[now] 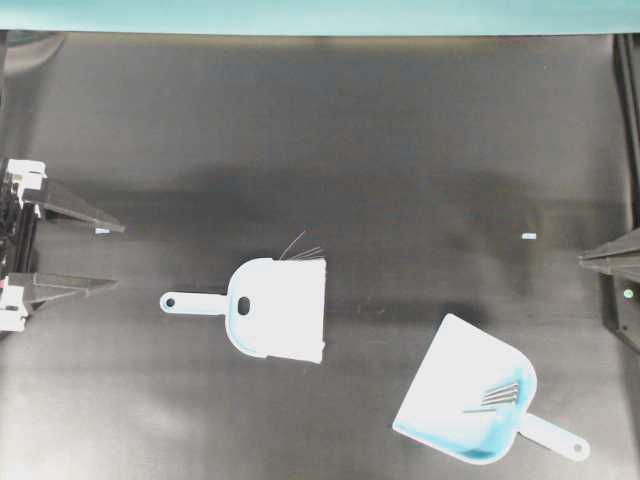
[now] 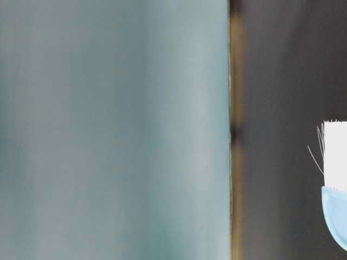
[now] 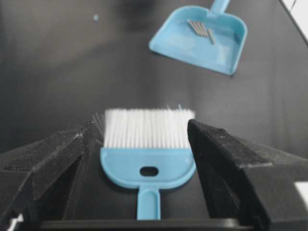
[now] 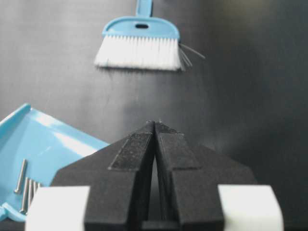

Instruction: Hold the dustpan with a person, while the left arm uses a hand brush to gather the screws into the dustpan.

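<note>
The light blue hand brush (image 1: 280, 310) lies flat mid-table, white bristles (image 3: 147, 127) pointing right, handle toward the left arm. My left gripper (image 1: 120, 256) stands open at the left edge, well short of the brush handle. In the left wrist view the brush (image 3: 149, 166) shows between the left gripper's (image 3: 142, 125) spread fingers, untouched. The dustpan (image 1: 465, 400) rests at the front right with several screws (image 1: 503, 395) inside it; they also show as screws (image 3: 199, 28) and screws (image 4: 26, 185). My right gripper (image 4: 155, 122) is shut and empty at the right edge. No person is in view.
A black table (image 1: 330, 150) carries everything, with a teal wall (image 1: 320, 15) along its far side. A small pale speck (image 1: 529, 236) lies right of centre. The table-level view catches only part of the brush's bristles (image 2: 336, 157) and blue head at its right edge.
</note>
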